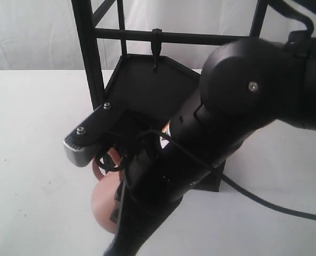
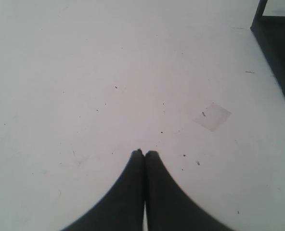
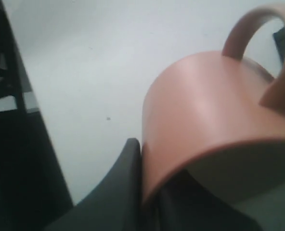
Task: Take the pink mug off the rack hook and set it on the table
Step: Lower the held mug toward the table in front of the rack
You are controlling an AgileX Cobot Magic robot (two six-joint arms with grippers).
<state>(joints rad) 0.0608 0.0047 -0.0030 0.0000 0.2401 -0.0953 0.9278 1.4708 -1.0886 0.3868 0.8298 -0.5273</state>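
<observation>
- Exterior view: the mug (image 1: pixel 104 205) is off the hook (image 1: pixel 156 53) and hangs low in front of the rack (image 1: pixel 88 64), carried by the right gripper (image 3: pixel 149 168). The arm hides its underside, so I cannot tell whether it touches the table (image 1: pixel 30 160).
- Right wrist view: that gripper is clamped on the mug's wall at the rim. One finger (image 3: pixel 125 168) is outside and the other appears to be inside the mouth.
- The mug looks tipped on its side, with the handle (image 1: pixel 101 162) up and the mouth toward the gripper. Letting go like this would probably land it on its wall, and a cylinder could roll away.
- A pinch on one thin wall is a weak hold. A quick wrist turn to stand the mug up could make it pivot or slip out.
- Pushing down before the base is flat could jam the rim edge against the table and lever the mug out of the grip.
- The left gripper (image 2: pixel 144 155) has its tips pressed together around nothing. It hovers over bare table with a rack corner nearby, so I expect little trouble from it.
</observation>
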